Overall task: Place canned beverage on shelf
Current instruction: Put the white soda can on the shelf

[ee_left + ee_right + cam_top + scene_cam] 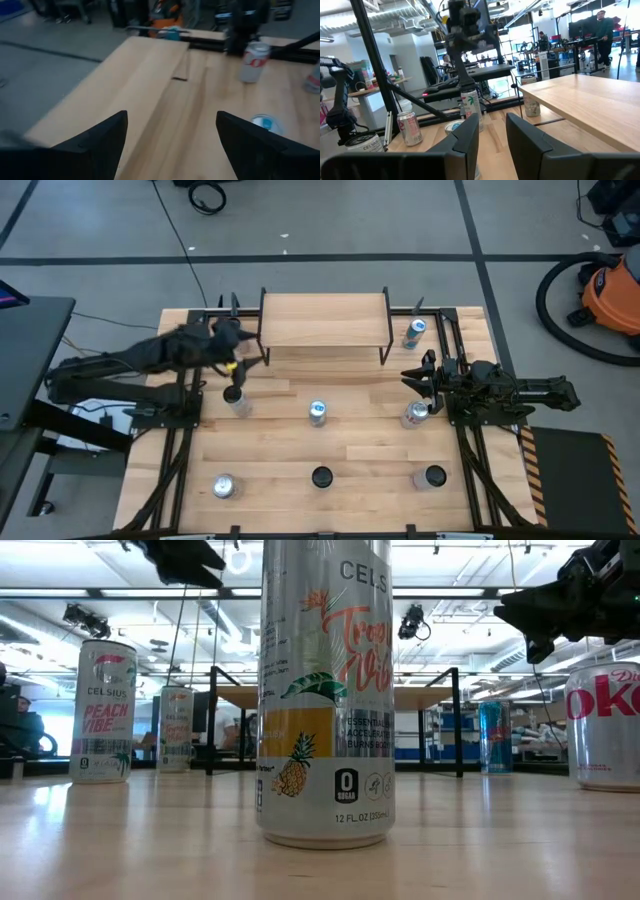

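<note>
Checking the shelf [323, 319]: plank top bare, no can on it, standing at the table's far edge. Cans sit on the table [360, 480], one just below the left gripper [238, 368], whose fingers are spread and hold nothing. Right gripper [413, 377] partly open, empty, near another can. Task barely begun; every placement remains.

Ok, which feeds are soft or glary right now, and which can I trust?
High view: even light, sharp, the shelf reads clearly. Low view: the nearest can fills the frame against bright ceiling lights. Left wrist view: blurred, the red-lettered can is smeared. Right wrist view: near fingers soft, background windows glary.
</note>
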Robot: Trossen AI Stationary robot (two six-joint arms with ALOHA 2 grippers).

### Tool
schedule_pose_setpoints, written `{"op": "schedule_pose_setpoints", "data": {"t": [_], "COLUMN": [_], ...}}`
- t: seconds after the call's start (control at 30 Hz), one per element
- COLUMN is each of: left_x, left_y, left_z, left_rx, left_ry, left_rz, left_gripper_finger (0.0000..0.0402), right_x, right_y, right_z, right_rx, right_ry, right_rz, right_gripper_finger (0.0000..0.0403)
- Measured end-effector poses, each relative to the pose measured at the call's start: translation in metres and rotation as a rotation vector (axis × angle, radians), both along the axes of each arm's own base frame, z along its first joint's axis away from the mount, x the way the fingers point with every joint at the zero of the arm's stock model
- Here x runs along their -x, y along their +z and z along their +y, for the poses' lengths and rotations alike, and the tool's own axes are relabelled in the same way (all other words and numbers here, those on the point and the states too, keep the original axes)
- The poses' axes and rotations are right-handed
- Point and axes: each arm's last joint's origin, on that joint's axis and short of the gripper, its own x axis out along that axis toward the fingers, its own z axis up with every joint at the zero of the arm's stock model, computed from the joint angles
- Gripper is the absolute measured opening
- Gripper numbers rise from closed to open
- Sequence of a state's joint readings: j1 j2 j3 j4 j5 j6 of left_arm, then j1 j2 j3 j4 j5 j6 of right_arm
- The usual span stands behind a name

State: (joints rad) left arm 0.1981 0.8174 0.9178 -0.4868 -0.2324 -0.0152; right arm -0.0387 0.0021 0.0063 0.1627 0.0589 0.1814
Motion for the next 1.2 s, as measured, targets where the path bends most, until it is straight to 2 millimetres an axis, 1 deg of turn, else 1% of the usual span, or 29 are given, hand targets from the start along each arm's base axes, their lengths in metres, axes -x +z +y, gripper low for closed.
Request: {"op": "schedule_pose_setpoints", "data": {"t": [0.1, 0.2, 0.4, 0.5, 0.63, 0.8, 1.03, 1.2], "left_x": [0.010, 0.021, 0.034, 0.040, 0.044, 0.041, 0.030, 0.027], "left_y": [0.013, 0.021, 0.013, 0.011, 0.010, 0.002, -0.018, -0.029], "left_z": [0.007, 0.014, 0.027, 0.033, 0.044, 0.064, 0.097, 0.113], "left_rx": [0.009, 0.022, 0.018, 0.007, 0.011, 0.027, 0.151, 0.227], "left_ry": [0.056, 0.116, 0.201, 0.238, 0.312, 0.384, 0.418, 0.480], "left_rz": [0.040, 0.089, 0.236, 0.277, 0.291, 0.374, 0.452, 0.477], "left_gripper_finger": [0.0311, 0.0311, 0.0311, 0.0311, 0.0311, 0.0311, 0.0311, 0.0311], "right_x": [0.000, 0.000, 0.000, 0.000, 0.000, 0.000, 0.001, 0.001], "right_y": [0.000, 0.000, 0.000, 0.000, 0.000, 0.000, 0.002, 0.002], "right_z": [0.000, 0.000, 0.000, 0.000, 0.000, 0.000, -0.001, -0.001], "right_rx": [0.000, 0.000, 0.000, 0.000, 0.000, 0.000, -0.002, -0.002], "right_ry": [0.000, 0.000, 0.000, 0.000, 0.000, -0.001, -0.022, -0.023], "right_rz": [0.000, 0.000, 0.000, 0.000, 0.000, -0.001, -0.024, -0.024], "right_gripper_finger": [0.0107, 0.0107, 0.0107, 0.0107, 0.0107, 0.0107, 0.0107, 0.0107]}}
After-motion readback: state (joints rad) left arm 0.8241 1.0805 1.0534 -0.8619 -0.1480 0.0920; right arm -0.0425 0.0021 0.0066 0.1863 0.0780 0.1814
